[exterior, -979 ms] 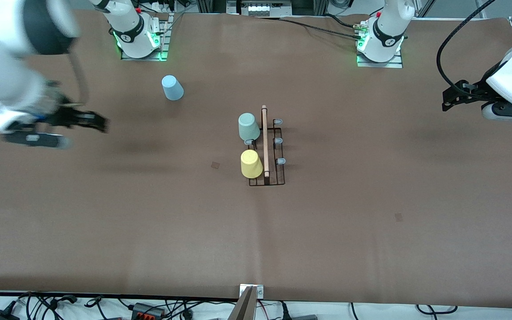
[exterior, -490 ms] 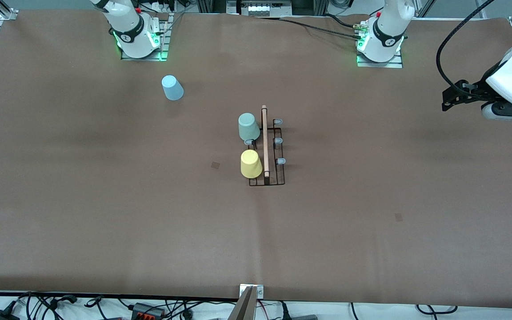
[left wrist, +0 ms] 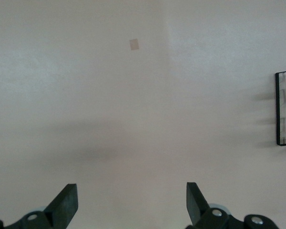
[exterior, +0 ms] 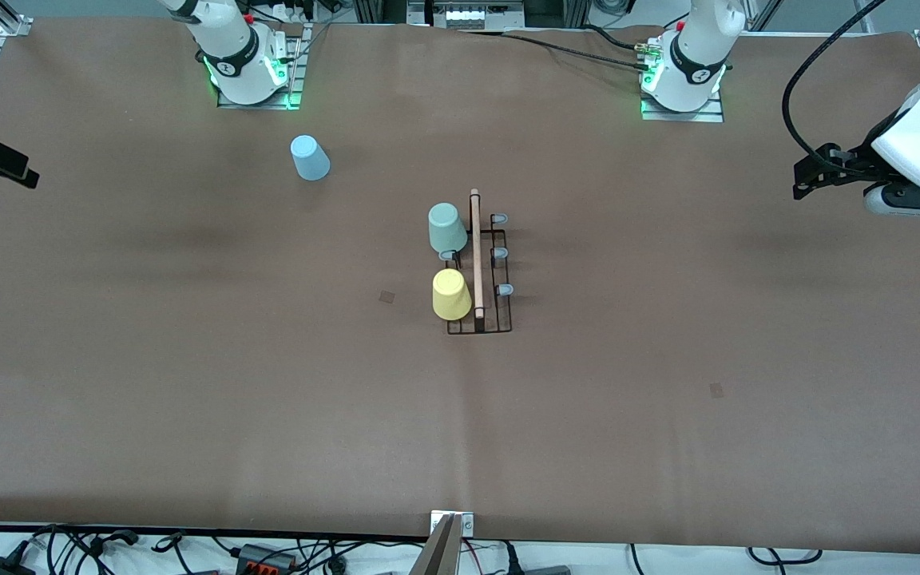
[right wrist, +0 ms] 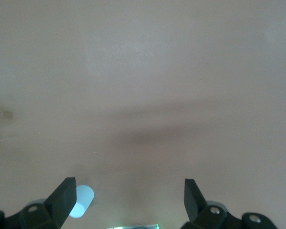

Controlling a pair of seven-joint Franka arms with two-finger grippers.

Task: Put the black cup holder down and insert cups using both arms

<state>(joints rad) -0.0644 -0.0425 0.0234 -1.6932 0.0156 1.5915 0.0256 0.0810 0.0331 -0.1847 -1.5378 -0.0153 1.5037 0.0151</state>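
Observation:
The black cup holder (exterior: 501,307) stands mid-table, its wooden rod handle (exterior: 475,251) along the middle. A mint green cup (exterior: 446,228) and a yellow cup (exterior: 451,294) sit upside down on its prongs on the right arm's side of the rod. Three grey-tipped prongs (exterior: 500,253) on the left arm's side are bare. A light blue cup (exterior: 310,157) stands on the table near the right arm's base; it also shows in the right wrist view (right wrist: 81,201). My right gripper (exterior: 25,172) (right wrist: 128,195) is open and empty at the right arm's end of the table. My left gripper (exterior: 802,185) (left wrist: 131,200) is open and empty at the left arm's end; the holder's edge (left wrist: 278,109) shows in its view.
The arm bases (exterior: 248,76) (exterior: 684,80) stand along the table's back edge. Small dark marks (exterior: 386,296) (exterior: 716,390) lie on the brown table cover. Cables run along the front edge (exterior: 268,551).
The right arm swung away from over the table to the right arm's end, nearly left the view, then came back in a little. The left arm has not moved.

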